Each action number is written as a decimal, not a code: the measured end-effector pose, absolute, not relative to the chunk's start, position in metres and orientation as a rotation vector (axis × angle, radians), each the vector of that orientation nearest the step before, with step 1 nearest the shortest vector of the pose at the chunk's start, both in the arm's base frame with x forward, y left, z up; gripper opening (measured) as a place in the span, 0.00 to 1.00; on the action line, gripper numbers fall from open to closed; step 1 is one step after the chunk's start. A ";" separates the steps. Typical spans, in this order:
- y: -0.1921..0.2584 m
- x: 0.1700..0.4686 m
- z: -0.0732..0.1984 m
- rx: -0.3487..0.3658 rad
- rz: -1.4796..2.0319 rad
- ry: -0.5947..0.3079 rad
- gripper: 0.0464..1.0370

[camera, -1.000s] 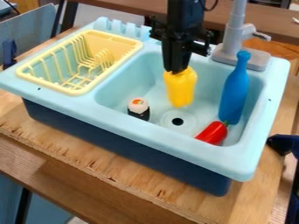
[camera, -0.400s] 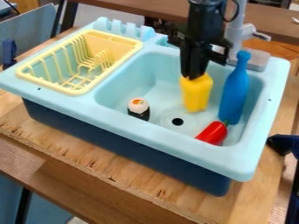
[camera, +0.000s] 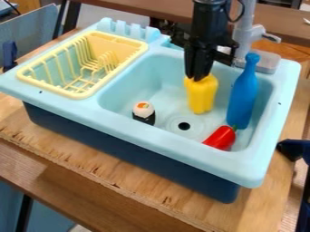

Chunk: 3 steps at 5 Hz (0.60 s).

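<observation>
Nearest, a wooden board [camera: 151, 197] under a light-blue toy sink [camera: 154, 139] with a dark-blue base [camera: 121, 149]. Inside the basin, with twelve at the top of the view and directions taken from the yellow toy [camera: 201, 95]: a red toy pepper [camera: 220, 138] between five and six o'clock, green stem toward one; a round drain [camera: 183, 126] near seven; a toy sushi piece [camera: 144, 113], white over black, at eight.

The yellow toy itself in the right-hand part of the basin, long axis close to upright, broad shoulders toward twelve, narrower end toward six, top leaning slightly toward one. Directly below the black gripper [camera: 197, 79], pinched at its top between closely set fingertips. Hidden behind those tips: part of the toy's upper end. Hard to make out: whether touching the basin floor.

Near the toy at three o'clock, a blue toy bottle [camera: 242, 97], standing upright. Toward ten, a pale-yellow dish rack [camera: 121, 41]. Farther back, toward one, a gray faucet [camera: 243, 29], cut off at the upper edge and partly covered by the arm.
</observation>
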<state>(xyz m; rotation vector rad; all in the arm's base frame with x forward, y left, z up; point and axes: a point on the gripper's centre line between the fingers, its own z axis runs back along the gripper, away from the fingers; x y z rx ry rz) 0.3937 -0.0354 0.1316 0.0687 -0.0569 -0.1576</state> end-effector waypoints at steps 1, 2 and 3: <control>-0.023 0.392 0.130 0.063 -0.133 -0.040 0.27; -0.016 0.390 0.130 0.029 -0.118 -0.035 0.54; -0.009 0.387 0.131 -0.017 -0.114 -0.021 0.83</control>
